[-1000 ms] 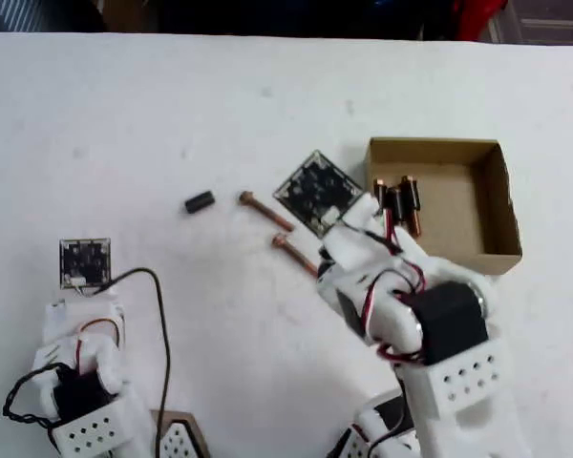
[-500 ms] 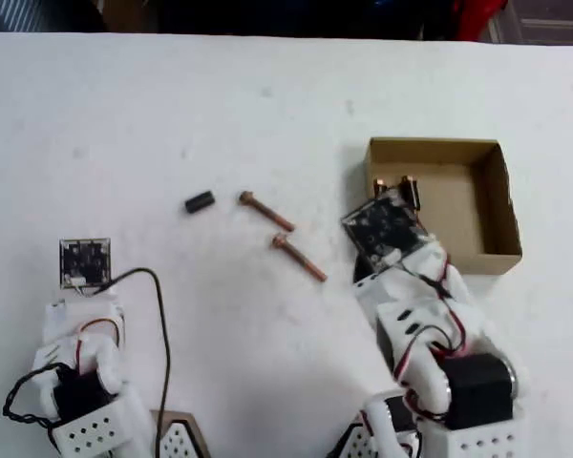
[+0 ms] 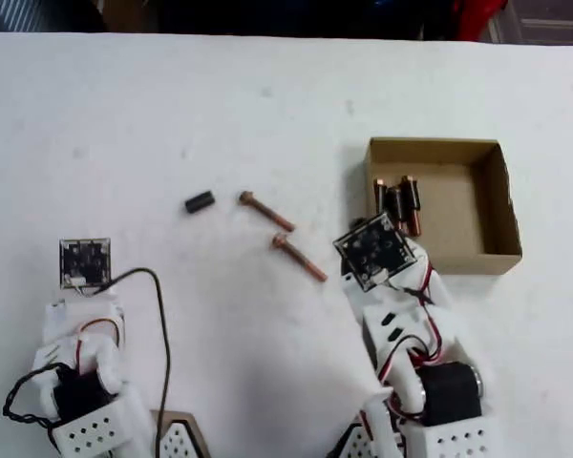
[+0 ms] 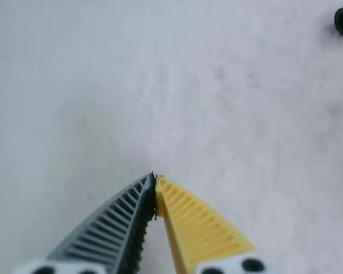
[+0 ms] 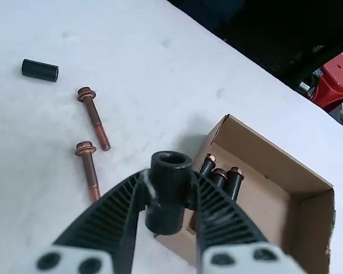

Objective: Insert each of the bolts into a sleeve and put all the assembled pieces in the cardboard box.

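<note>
- Wide bare stretch of white table [image 3: 172,105] to the far side and left of the parts, ending at a straight far edge against a dark background.
- Right of centre, the cardboard box [image 3: 458,146]: brown, low-walled, open on top, its near-left corner just beside the right arm [image 3: 401,315].
- Clamped on one black held sleeve [image 5: 164,212], the right gripper [image 5: 168,178], just beside that box corner, bore facing the wrist camera.
- Pinched shut on nothing, the left gripper [image 4: 155,181], grey and yellow tips meeting over bare table at near left.
- Two loose copper bolts with flanged heads: far bolt [image 3: 265,211] and near bolt [image 3: 299,258], roughly parallel, apart.
- One loose sleeve [image 3: 200,202], black, on its side, left of the far bolt.
- Three assembled pieces [image 3: 398,203] side by side along the box's left wall.
</note>
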Controlling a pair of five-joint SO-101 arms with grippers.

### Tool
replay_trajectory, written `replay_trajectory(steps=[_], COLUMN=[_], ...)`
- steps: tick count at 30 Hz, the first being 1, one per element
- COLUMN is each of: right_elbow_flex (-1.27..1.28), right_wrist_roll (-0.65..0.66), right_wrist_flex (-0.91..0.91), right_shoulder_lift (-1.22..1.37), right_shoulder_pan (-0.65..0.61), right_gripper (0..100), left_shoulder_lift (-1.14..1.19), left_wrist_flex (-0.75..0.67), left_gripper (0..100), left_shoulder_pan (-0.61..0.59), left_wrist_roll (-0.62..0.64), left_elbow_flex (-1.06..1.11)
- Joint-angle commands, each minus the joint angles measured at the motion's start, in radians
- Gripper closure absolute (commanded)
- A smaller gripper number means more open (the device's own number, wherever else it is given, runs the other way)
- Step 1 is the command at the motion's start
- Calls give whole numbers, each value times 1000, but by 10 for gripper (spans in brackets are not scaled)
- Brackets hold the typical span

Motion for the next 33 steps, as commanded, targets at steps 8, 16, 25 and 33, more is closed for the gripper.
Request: replay_trajectory(steps=[8,16,25,33], right_elbow_flex=[127,241,242,239], right_wrist_roll=[-124,-210,-207,-207], right_wrist_flex=[-266,-446,-443,-449], right_shoulder_lift=[-28,-35,-35,-62], right_shoulder_pan=[-27,-21,-19,-18], right_gripper=[981,981,979,981], left_shoulder_lift=[-8,-8,-8,-8], left_wrist_flex=[0,0,0,0], left_gripper=[980,980,980,980], left_shoulder_pan=[-1,-1,-1,-1], left_wrist_roll=[12,12,12,12], left_elbow_flex=[-2,-2,-2,-2])
